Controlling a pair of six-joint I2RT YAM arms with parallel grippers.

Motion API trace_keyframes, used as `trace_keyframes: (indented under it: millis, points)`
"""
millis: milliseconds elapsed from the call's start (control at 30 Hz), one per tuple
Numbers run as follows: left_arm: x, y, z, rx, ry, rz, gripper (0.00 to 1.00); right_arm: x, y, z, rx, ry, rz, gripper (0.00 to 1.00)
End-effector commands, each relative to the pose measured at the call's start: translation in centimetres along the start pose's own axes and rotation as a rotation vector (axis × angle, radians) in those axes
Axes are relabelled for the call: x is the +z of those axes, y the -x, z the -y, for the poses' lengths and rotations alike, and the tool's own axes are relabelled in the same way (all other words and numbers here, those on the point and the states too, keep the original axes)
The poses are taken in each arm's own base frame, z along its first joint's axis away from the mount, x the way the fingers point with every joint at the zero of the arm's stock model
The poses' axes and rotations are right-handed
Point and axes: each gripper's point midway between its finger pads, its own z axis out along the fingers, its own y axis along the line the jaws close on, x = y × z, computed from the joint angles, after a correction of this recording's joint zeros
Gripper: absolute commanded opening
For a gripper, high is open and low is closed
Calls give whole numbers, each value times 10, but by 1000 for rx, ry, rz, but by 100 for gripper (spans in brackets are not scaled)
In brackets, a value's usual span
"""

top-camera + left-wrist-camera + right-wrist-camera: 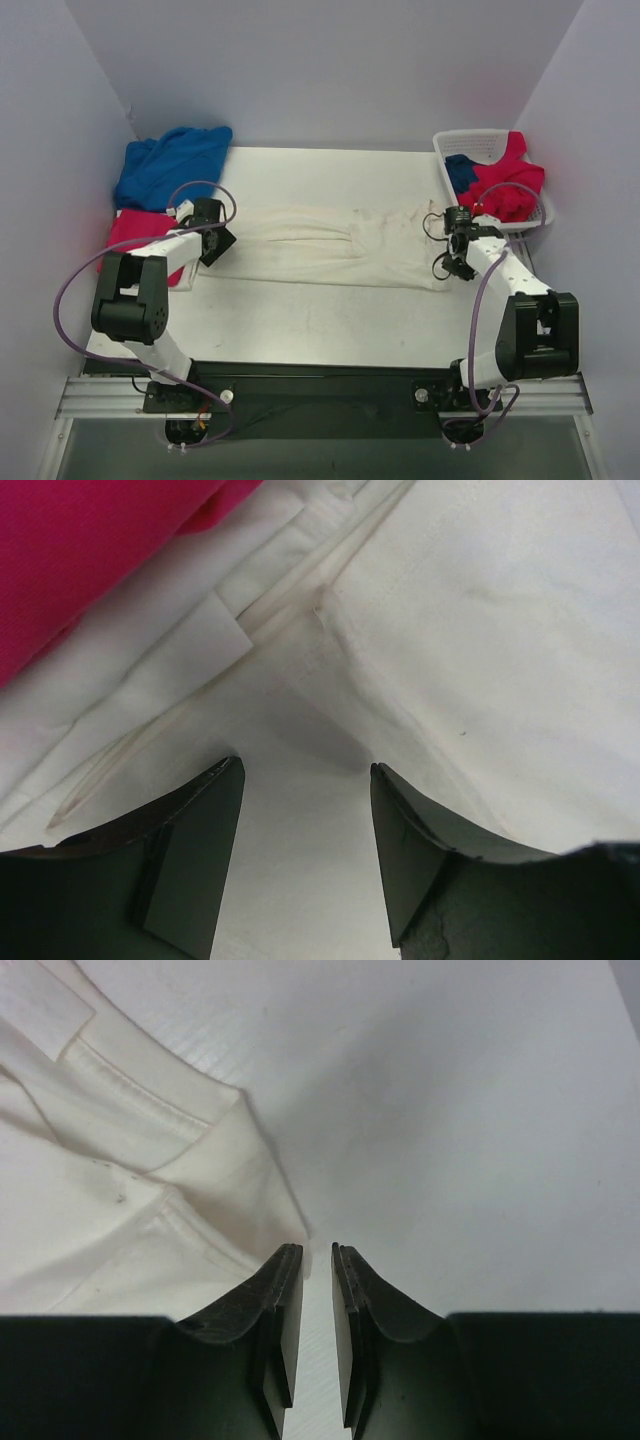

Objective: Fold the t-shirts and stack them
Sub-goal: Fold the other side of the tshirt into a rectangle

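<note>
Counter (pixel 320 320): white, with a bare strip along its near side in front of the arms.
Left gripper (pixel 305 770): fingers set well apart, low over the left end of the white shirt (pixel 330 245). Cloth lies under and between the fingers, but nothing is pinched.
Right gripper (pixel 318 1250): fingers almost together, leaving only a thin slit with bare counter showing through it. It holds nothing. A hemmed corner of the white shirt reaches the tip of one finger.
White shirt: spread in a long band across the middle of the counter, from one gripper to the other, with its edges folded in and lightly stained.
Pink shirt (pixel 135 230): at the counter's left edge, touching the white shirt's left end.
Blue shirt (pixel 170 165): bunched in the far left corner, just behind the pink shirt.
Basket (pixel 470 137): white, in the far right corner, with a red shirt (pixel 510 185) spilling over its rim and dark blue cloth (pixel 460 170) inside.
</note>
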Motion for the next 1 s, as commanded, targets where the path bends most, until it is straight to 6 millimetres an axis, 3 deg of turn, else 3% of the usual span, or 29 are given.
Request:
trace_keyframes:
  millis: [0, 133, 167, 233, 267, 333, 367, 400, 467, 500, 600, 667, 733, 767, 833, 967]
  points:
    - [-10, -2, -16, 20, 42, -13, 64, -27, 26, -7, 7, 0, 101, 21]
    - [-15, -1, -3, 46, 0, -6, 64, -47, 36, -62, -81, 109, 129, 23]
    - [-16, -2, -2, 52, -2, -7, 64, -54, 30, -82, -124, 149, 128, 24]
    - [-20, -4, -4, 63, 3, -3, 64, -50, 17, -110, -196, 178, 86, 24]
    - [-22, -4, -5, 64, 4, 6, 64, -65, 15, -138, -241, 246, 95, 24]
    - [-30, 3, -1, 58, -27, 41, 64, -63, -2, -168, -339, 266, 77, 24]
    - [-32, 2, -5, 58, -29, 53, 65, -75, -3, -190, -362, 317, 83, 24]
    - [-36, 9, 1, 49, -63, 81, 65, -78, -26, -214, -443, 344, 66, 24]
    - [-47, 22, 8, 40, -98, 123, 65, -99, -34, -252, -504, 423, 88, 24]
    - [-48, 26, 10, 45, -96, 132, 65, -101, -56, -270, -573, 440, 78, 24]
    - [-51, 40, 20, 33, -105, 160, 65, -127, -79, -316, -659, 532, 103, 24]
    - [-53, 48, 24, 31, -121, 182, 65, -136, -86, -334, -687, 571, 109, 24]
    - [-51, 56, 27, 23, -109, 183, 65, -148, -102, -359, -729, 651, 80, 24]
    - [-50, 62, 25, 11, -97, 185, 65, -142, -114, -367, -762, 665, 54, 24]
    - [-46, 65, 22, 6, -80, 175, 65, -160, -132, -384, -797, 772, -6, 25]
    - [-40, 77, 15, -38, -84, 167, 65, -166, -163, -402, -927, 833, -13, 27]
